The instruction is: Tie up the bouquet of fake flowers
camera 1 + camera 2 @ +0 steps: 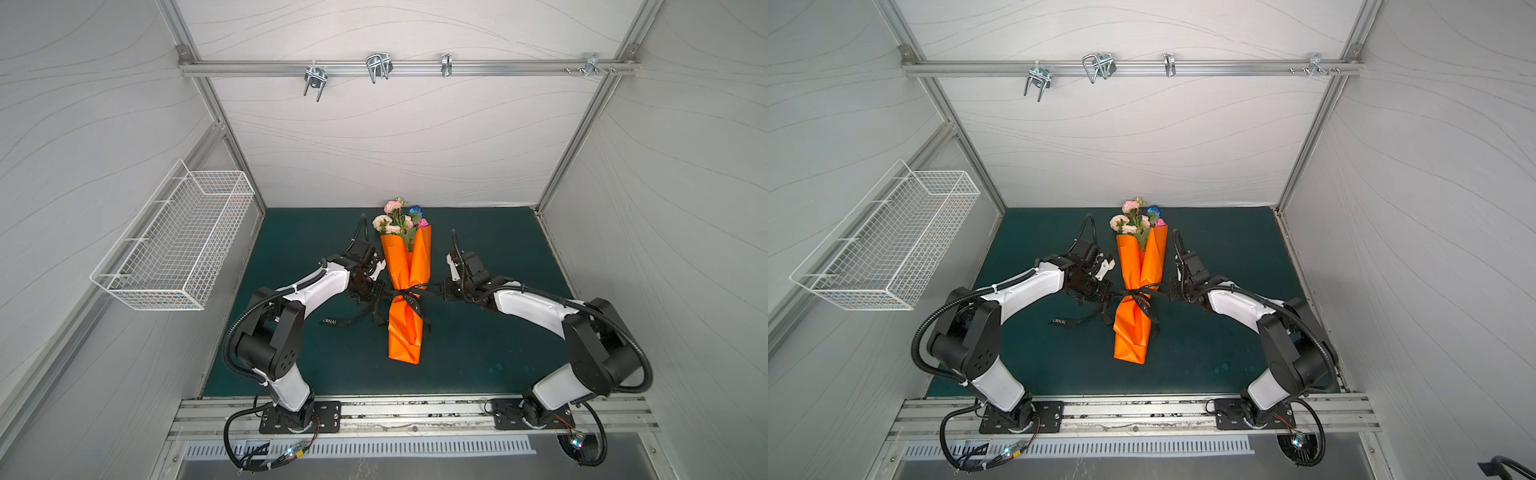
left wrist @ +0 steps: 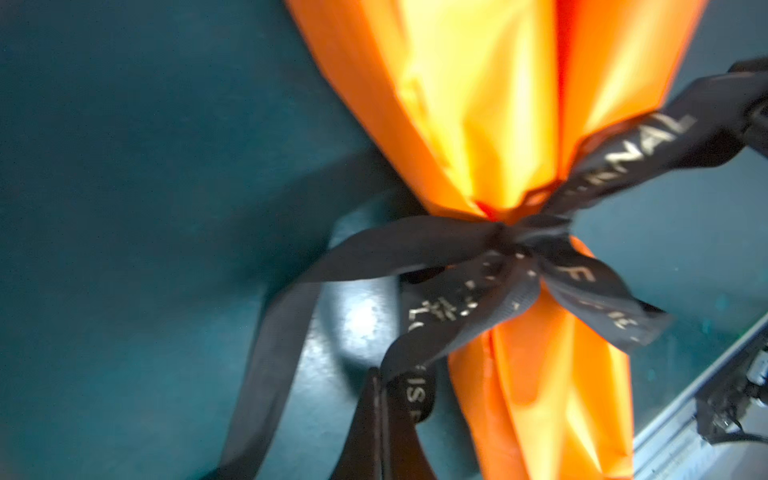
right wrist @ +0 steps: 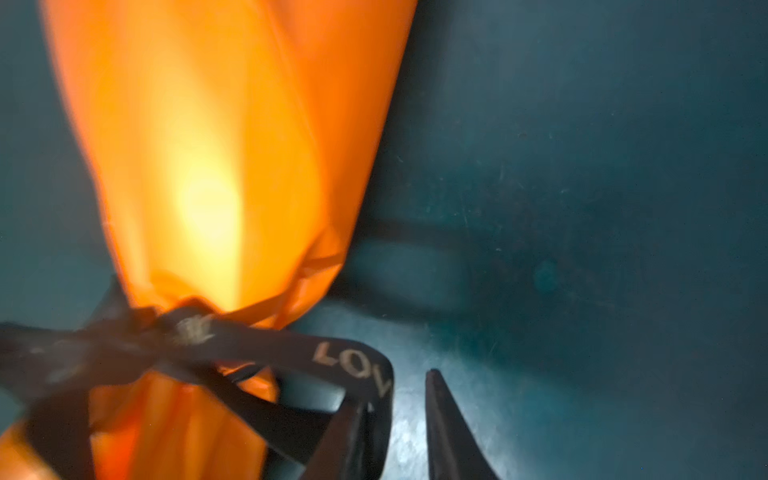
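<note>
Wrapped bouquet (image 1: pixel 400 221) lying on the green mat (image 1: pixel 478 340), seen in both top views and both wrist views.

**Lettering.** The black ribbon (image 1: pixel 406 296) carries pale capitals. In the left wrist view "NAL" reads on the strand running from the knot toward the right gripper (image 3: pixel 399 415); "IS" sits on the loop beside the left gripper (image 2: pixel 376 409), and a lone "F" on a short tail. The right wrist view shows "LOV". A loose tail below the left gripper in a top view reads "ERNAL" (other letters are too blurred to read).

**Bouquet.** Pink and cream blooms, one blue, with green leaves, emerge from a cone of orange wrapping paper (image 1: pixel 405 332). The ribbon is knotted round the cone's pinched waist. The waist lies directly between the two grippers; the blooms lie beyond both, away from the arm bases.

**Grippers.** The left gripper's fingers are pressed together on a ribbon strand, just beside the knot. The right gripper's fingers (image 3: pixel 446 419) stand narrowly apart, with the "LOV" loop draped over one finger and not pinched.
</note>
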Action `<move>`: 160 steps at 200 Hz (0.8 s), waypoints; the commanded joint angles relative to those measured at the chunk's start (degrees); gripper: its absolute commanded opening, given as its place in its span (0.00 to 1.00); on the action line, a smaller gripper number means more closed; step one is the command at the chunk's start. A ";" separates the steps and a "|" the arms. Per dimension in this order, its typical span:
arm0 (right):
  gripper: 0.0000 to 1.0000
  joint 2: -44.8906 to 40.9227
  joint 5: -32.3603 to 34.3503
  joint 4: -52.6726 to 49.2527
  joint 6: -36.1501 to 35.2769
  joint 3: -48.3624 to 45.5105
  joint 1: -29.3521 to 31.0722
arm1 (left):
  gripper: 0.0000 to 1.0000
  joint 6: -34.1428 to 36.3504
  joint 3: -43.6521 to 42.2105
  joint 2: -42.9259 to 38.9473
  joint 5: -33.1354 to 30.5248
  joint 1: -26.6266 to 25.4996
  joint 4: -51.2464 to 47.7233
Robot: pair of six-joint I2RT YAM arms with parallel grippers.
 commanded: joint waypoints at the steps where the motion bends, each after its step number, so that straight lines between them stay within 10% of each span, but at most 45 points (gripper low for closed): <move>1: 0.38 -4.84 -1.80 -3.53 -0.78 -0.96 0.02 | 0.03 1.41 4.72 0.51 1.89 -2.19 -0.79; 67: 0.49 -17.18 -6.63 -4.28 -1.27 -7.59 3.59 | 0.11 5.70 14.52 3.32 -6.49 -2.44 -8.63; 131: 0.51 -17.04 -3.83 -4.45 0.73 -12.67 10.09 | 0.47 16.85 25.79 10.20 -15.90 -2.17 -17.85; 160: 0.52 -17.68 -4.21 -4.82 1.65 -14.41 11.52 | 0.57 15.91 18.34 4.32 -12.29 -1.55 -16.43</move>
